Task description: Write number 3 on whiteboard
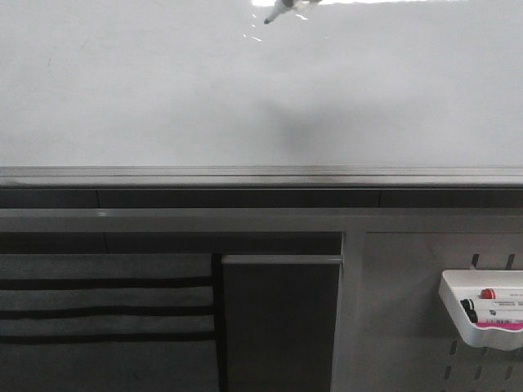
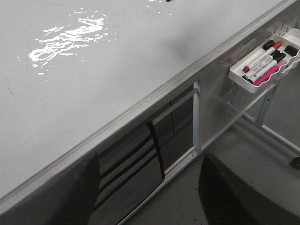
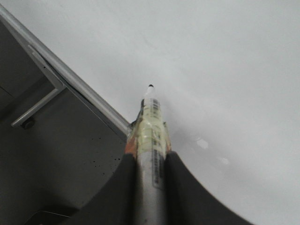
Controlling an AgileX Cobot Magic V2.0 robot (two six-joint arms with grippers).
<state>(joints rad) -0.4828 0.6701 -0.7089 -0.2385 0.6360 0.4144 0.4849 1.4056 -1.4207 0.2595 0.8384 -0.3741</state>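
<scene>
**A:** What's the setting?

**B:** A large glossy whiteboard [image 1: 163,90] fills the far half of the front view, spanning its whole width, with a grey metal rail [image 1: 261,175] along its near edge. Glare patches shine on it in the left wrist view. Nearer than the rail stands a grey pegboard panel [image 1: 409,310] on the right, carrying a white tray [image 1: 482,314] of markers [image 2: 262,58]. To the left of it hangs a dark panel [image 1: 282,322], and further left a grey surface with black stripes [image 1: 106,310].

**B:** And the right tool?

**A:** The right tool [image 3: 151,164] is clenched on a marker [image 3: 151,126]; both dark fingers [image 3: 180,187] press its barrel from either side. The barrel is wrapped in pale tape, and its black tip points toward the board. I cannot tell whether the tip touches the surface. In the front view the tip [image 1: 278,11] shows at the far edge, a little right of centre, with a soft shadow on the board nearer to the rail.

**B:** The left tool?

**A:** Its camera looks over the board, the rail and the tray, but the fingers do not show clearly, only dark shapes at the near edge.

**B:** Is the number 3 there?

**A:** No drawn stroke shows on the board in any view.
</scene>
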